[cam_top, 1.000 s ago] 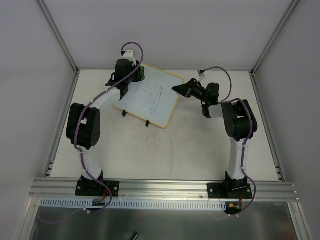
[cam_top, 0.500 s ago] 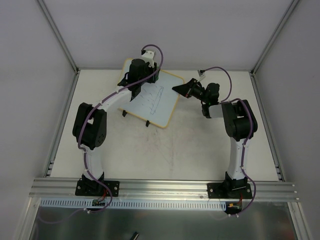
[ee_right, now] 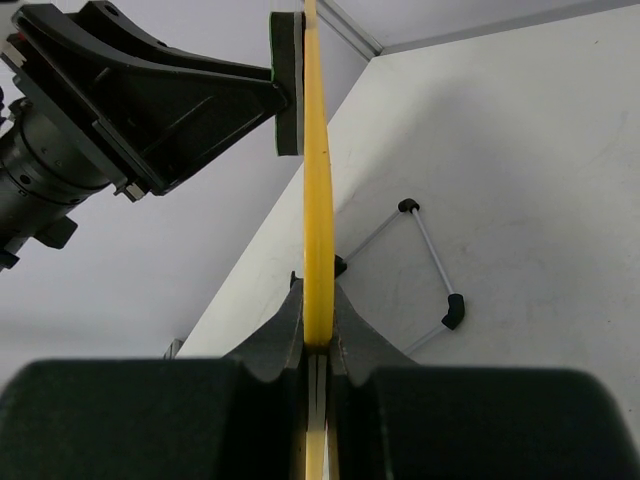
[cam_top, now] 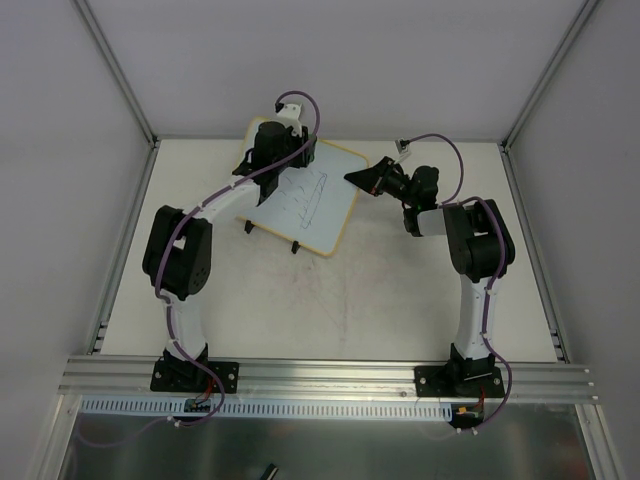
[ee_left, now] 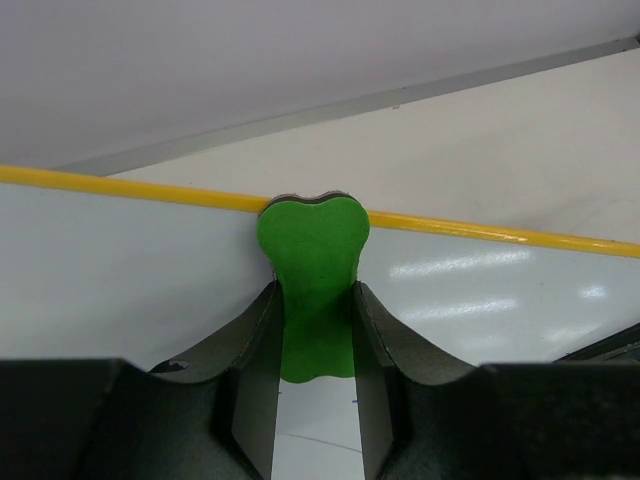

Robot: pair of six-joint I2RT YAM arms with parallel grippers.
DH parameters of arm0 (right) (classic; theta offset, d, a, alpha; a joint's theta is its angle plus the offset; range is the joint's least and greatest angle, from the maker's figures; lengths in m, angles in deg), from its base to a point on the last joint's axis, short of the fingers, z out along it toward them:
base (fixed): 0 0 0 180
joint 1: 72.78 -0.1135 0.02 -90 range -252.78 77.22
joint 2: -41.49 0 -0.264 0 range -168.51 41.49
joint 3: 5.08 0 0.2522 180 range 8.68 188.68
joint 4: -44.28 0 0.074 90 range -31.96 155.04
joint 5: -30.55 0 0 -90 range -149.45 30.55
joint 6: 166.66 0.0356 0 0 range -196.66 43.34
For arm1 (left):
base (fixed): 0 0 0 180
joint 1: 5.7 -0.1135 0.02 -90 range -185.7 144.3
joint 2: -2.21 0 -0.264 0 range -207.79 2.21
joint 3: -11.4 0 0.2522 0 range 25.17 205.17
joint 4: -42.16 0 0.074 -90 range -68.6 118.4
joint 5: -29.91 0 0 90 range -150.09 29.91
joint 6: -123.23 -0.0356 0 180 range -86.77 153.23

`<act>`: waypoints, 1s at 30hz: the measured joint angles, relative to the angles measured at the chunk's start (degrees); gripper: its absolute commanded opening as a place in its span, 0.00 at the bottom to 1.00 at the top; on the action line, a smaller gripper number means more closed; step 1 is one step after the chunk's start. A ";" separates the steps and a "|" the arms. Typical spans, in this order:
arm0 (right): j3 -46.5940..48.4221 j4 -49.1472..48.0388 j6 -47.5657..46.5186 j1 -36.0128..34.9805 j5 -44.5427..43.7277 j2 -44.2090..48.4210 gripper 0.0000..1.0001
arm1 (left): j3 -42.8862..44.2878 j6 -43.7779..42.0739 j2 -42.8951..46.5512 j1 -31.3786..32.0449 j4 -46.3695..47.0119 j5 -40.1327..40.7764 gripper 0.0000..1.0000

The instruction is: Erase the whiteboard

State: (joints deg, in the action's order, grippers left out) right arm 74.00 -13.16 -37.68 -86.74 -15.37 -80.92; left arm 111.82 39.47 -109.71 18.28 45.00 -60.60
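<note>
The whiteboard (cam_top: 310, 200) stands tilted on two black feet at the back middle of the table, with faint dark pen marks on its face. My left gripper (cam_top: 282, 160) is shut on the green eraser (ee_left: 313, 280), which presses on the board face (ee_left: 120, 270) by its yellow far rim (ee_left: 480, 232). My right gripper (cam_top: 358, 178) is shut on the board's right rim. In the right wrist view the yellow rim (ee_right: 318, 200) runs edge-on between my fingers, with the eraser (ee_right: 287, 80) against the board's far end.
A wire stand with black tips (ee_right: 430, 260) shows behind the board. The cell walls and metal frame posts (cam_top: 118, 75) stand close around the table. A metal rail (cam_top: 330, 375) runs along the near edge by the arm bases.
My left gripper swept with the eraser from the board's far left corner rightward along the far edge, then came back slightly left. The right arm and the board have not moved.
</note>
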 measured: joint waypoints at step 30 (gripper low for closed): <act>-0.02 -0.02 0.66 0.09 -0.04 0.00 0.00 | -23.63 18.03 7.45 -20.87 8.52 -3.02 0.00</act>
State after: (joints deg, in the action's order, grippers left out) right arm 73.98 -13.18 -37.02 -86.65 -15.42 -80.92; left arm 88.19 57.50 -102.25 -2.59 53.53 -63.62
